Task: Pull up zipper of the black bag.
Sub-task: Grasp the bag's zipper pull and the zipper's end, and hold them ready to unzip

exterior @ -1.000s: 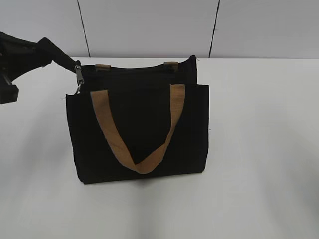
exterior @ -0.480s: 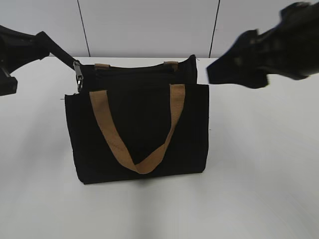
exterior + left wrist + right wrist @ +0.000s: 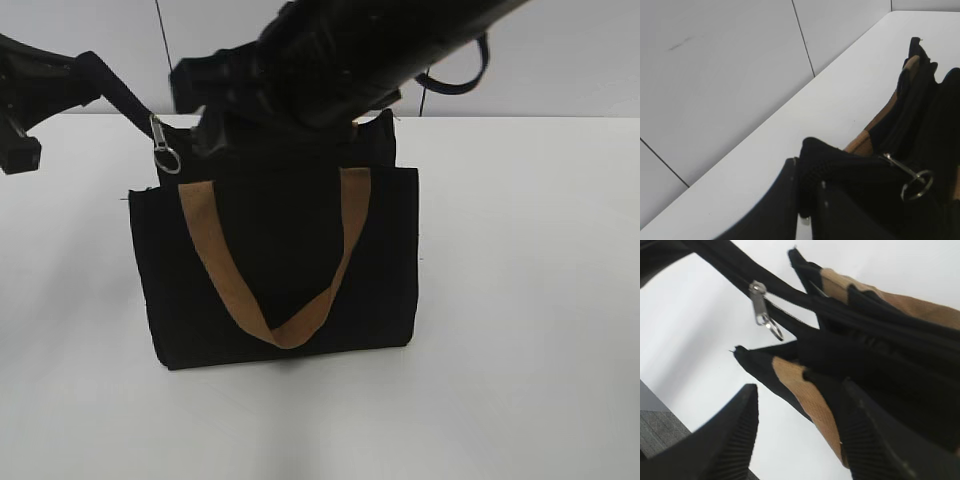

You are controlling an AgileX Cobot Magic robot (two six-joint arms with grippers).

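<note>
The black bag (image 3: 290, 250) stands on the white table with a tan handle (image 3: 215, 260) hanging down its front. My left gripper (image 3: 82, 80) is shut on the black fabric tail at the bag's top left corner (image 3: 812, 160) and holds it taut. The zipper's silver pull tab (image 3: 160, 133) and its ring (image 3: 916, 184) hang just right of that tail. My right arm (image 3: 330, 60) reaches across the bag's top, blurred. My right gripper (image 3: 798, 386) is open above the bag's left end, below the pull tab (image 3: 759, 304) in its view, with a tan strap (image 3: 805, 390) between its fingers.
The white table (image 3: 520, 300) runs around the bag on all sides. A pale panelled wall (image 3: 560, 70) stands close behind the bag. A dark floor corner (image 3: 660, 430) shows beyond the table's edge in the right wrist view.
My right arm has swept in from the right, across the bag's top to its left end. The pull tab's ring has swung out. My left gripper has kept its hold.
</note>
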